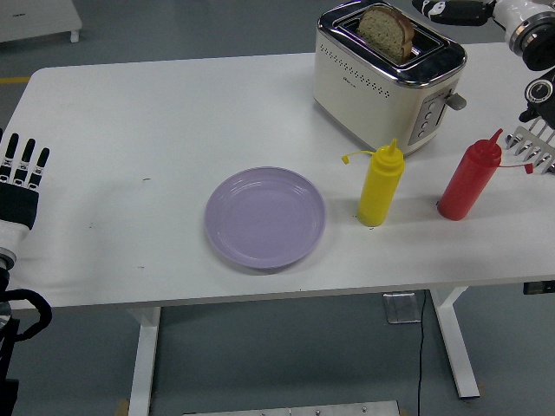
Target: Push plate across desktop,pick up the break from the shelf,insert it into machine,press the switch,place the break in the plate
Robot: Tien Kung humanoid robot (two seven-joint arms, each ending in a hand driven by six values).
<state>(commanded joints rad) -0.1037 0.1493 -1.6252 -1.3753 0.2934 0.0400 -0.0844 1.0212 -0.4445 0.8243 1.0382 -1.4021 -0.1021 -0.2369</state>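
Note:
A slice of bread (384, 29) stands upright in the slot of the cream and chrome toaster (373, 87) at the back of the table. Its switch lever (455, 101) sticks out on the right end. A lilac plate (264, 217) lies empty near the table's front middle. My right hand (447, 9) reaches in from the top right corner, fingers stretched out, just right of the bread and above the toaster; it holds nothing. My left hand (19, 173) rests at the left edge with fingers straight.
A yellow squeeze bottle (380, 184) and a red squeeze bottle (468, 178) stand in front of the toaster. A metal wire shelf (538, 143) pokes in at the right edge. White table (130, 130).

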